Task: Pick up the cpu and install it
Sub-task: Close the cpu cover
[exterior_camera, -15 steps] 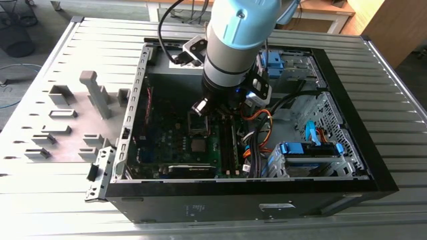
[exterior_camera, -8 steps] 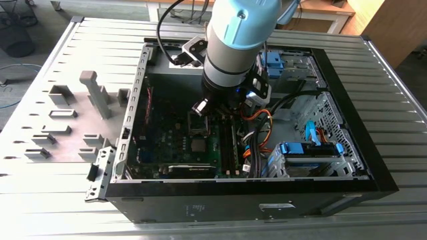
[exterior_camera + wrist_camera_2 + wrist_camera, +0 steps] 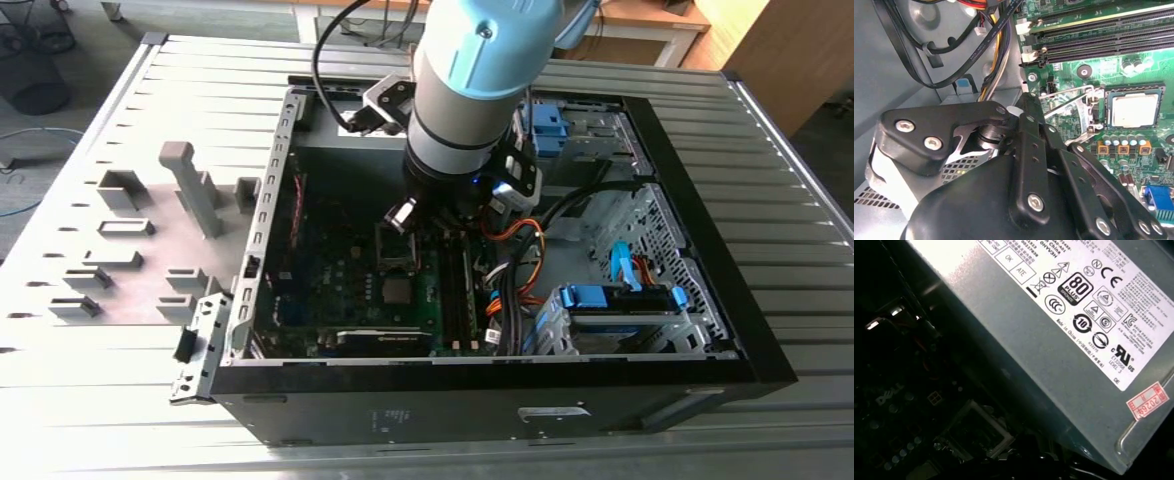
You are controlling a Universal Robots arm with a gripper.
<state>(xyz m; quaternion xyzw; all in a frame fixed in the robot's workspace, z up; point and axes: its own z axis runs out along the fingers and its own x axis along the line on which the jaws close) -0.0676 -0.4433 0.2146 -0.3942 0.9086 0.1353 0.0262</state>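
cpu [image 3: 1134,110] apparently seated in socket [image 3: 1108,112]; thin, light, stiff, fragile, take by edges. gripper [image 3: 404,218] nearby, shut and empty.

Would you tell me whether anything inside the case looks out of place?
Only the socket frame stands swung open beside the cpu, which lies flat and square; nothing looks damaged.

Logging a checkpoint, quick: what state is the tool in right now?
Tool: closed, holding nothing. The cpu sits in its socket.
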